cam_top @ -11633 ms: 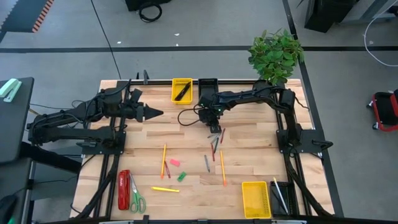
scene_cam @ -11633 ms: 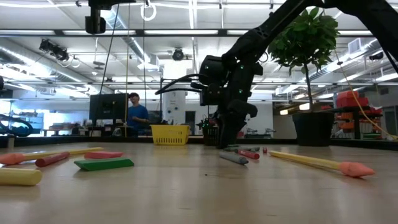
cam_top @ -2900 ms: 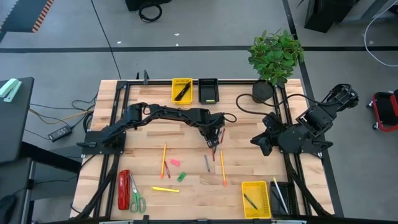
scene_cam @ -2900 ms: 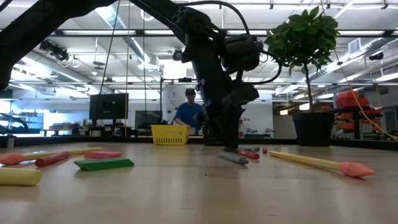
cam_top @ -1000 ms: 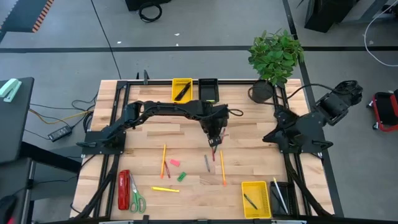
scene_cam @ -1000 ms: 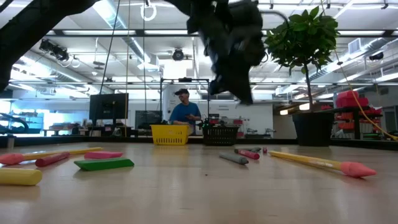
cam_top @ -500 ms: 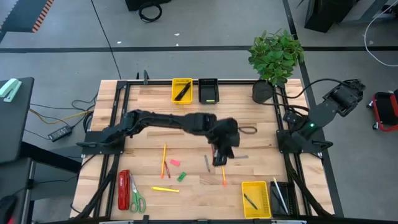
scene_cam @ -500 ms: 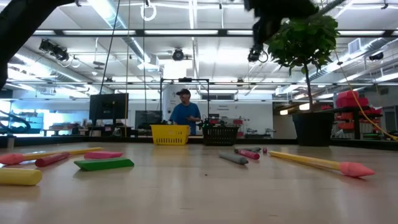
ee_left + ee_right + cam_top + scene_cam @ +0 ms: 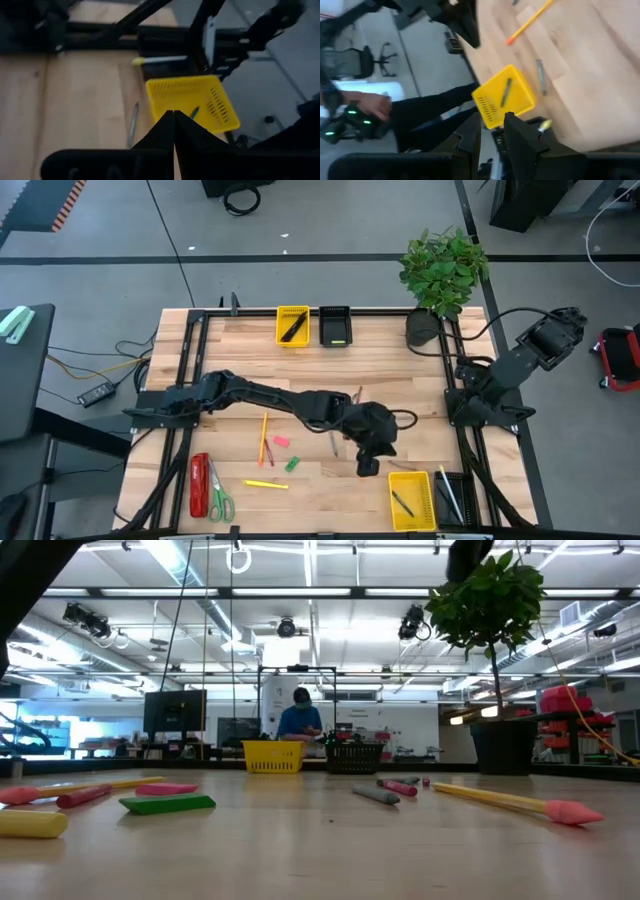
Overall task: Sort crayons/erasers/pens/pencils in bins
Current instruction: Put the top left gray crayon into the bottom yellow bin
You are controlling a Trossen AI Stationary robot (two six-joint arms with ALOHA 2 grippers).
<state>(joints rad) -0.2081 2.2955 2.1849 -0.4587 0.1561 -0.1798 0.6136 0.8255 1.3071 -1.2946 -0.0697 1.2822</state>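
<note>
The wooden counter [image 9: 240,370] carries everything, with the potted plant [image 9: 443,272] at its far right corner. The left arm stretches across the counter to the near right, its left gripper [image 9: 367,466] just beside the near yellow bin [image 9: 412,500]; its jaws are pressed together, and no object shows between them in the wrist view. The right arm is folded back at the counter's right edge, its right gripper [image 9: 492,131] raised clear of the work with the jaws slightly apart and nothing between them.

Along the near left edge lie a red stapler [image 9: 199,485] and green-handled scissors [image 9: 219,498].

Of the bins, the far yellow bin [image 9: 292,325] holds a dark pen. Beside it, the far black bin [image 9: 335,326] holds a small green piece. The near yellow bin holds one dark stick, which may be a pen. Just to its right, the near black bin [image 9: 455,496] holds a pale pencil.

Loose on the counter: an orange pencil [image 9: 263,435] and a yellow pencil [image 9: 265,484] left of centre, with a pink eraser [image 9: 281,441] and a green eraser [image 9: 292,464] between them. A grey crayon [image 9: 332,443] lies near the left arm's wrist, and red crayons [image 9: 400,787] show beyond it in the low view.
</note>
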